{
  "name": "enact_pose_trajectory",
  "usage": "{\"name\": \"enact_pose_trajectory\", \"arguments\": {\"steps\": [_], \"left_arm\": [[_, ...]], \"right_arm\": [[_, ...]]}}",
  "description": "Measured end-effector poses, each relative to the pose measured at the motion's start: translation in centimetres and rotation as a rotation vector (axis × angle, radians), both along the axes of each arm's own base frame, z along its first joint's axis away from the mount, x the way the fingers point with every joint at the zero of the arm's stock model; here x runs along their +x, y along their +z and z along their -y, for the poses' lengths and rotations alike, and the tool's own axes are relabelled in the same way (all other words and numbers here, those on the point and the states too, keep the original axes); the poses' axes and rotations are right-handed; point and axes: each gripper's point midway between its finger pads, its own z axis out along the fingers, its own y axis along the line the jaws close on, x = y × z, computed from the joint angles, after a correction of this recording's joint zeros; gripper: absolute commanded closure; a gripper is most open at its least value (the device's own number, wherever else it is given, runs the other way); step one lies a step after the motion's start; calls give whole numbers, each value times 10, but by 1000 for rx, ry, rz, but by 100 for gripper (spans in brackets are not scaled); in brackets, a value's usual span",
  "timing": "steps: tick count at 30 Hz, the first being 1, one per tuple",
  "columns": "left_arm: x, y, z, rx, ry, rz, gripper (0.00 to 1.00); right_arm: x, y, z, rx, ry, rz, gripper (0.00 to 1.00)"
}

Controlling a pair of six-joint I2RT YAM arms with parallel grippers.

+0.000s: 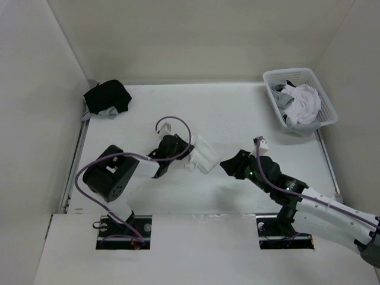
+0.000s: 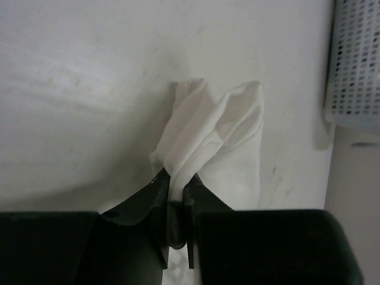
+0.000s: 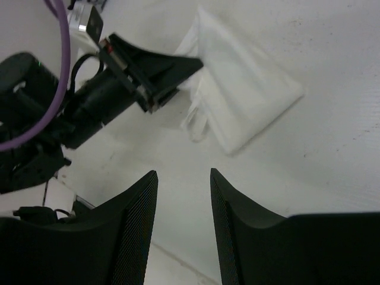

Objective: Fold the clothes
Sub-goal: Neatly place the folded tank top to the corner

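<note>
A folded white garment (image 1: pixel 203 155) lies mid-table, one of the clothes. My left gripper (image 1: pixel 185 155) is shut on its left edge; in the left wrist view the white fabric (image 2: pixel 217 139) bunches up out of the pinched jaws of the left gripper (image 2: pixel 177 181). My right gripper (image 1: pixel 228 164) hangs to the right of the garment, a short gap away, open and empty. From the right wrist, the garment (image 3: pixel 246 92) lies beyond the open right gripper (image 3: pixel 184 178), with the left gripper (image 3: pixel 163 74) at its left side.
A white lattice basket (image 1: pixel 314 122) with white and grey clothes (image 1: pixel 300 104) stands at the back right; its wall (image 2: pixel 356 65) shows in the left wrist view. A black garment pile (image 1: pixel 107 98) sits at the back left corner. Walls enclose the table.
</note>
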Motion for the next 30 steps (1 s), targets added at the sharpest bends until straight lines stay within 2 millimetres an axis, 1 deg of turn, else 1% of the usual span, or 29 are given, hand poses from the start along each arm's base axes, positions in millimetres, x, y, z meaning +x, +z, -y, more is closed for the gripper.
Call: {"name": "enact_pose_trajectory", "arguments": {"steps": [2,4,5,6,8,10,12,14,15,16,17,18,19,20,21,22,23,24,25,26,28,30], "left_arm": [[31,18,9,-17,4,38,100],[69,46,12,-35,17,94,100],[92,65,11,-45,29,134,100],[115,85,6,-53,48,176,100],[156,124,-14,-60,101,264,100],[191,159,-51,-46,175,341,100],[221,184,-98,-19,259,393,100],[247,203,-158,21,352,430,96],[256,209,-191,45,403,441,92],[263,210,-227,69,457,446,84],[266,208,-263,93,516,443,76],[265,201,-296,109,571,428,66],[262,190,-330,124,633,405,56],[256,176,-364,131,704,373,51],[248,157,-396,135,770,332,49],[237,135,-421,133,828,281,48],[227,114,-439,130,873,234,47],[214,91,-454,127,915,178,47],[200,68,-461,125,946,116,47],[188,49,-461,123,967,63,47],[175,28,-450,117,976,2,47],[166,19,-430,106,966,-29,47]], "right_arm": [[-1,6,1,16,0,13,54],[-1,11,2,31,-2,25,54],[0,13,3,37,-5,29,54],[0,15,4,42,-7,32,54],[3,15,7,44,-19,31,54],[7,15,10,45,-30,28,54],[8,15,12,46,-33,26,54],[9,14,12,46,-31,24,54],[8,14,12,47,-27,23,54],[8,13,12,46,-24,22,54],[7,12,12,45,-17,19,54],[6,9,12,41,-11,16,54],[5,7,12,38,-7,11,54],[4,4,11,35,-2,6,54],[3,3,11,33,0,3,54],[2,1,11,32,5,-1,54],[1,0,11,31,10,-2,54],[-1,-1,10,31,16,-4,54],[-2,-2,9,32,23,-4,54],[-4,-3,8,33,31,-7,54],[-8,-7,6,28,44,-14,54],[-9,-8,5,29,50,-18,54]]}}
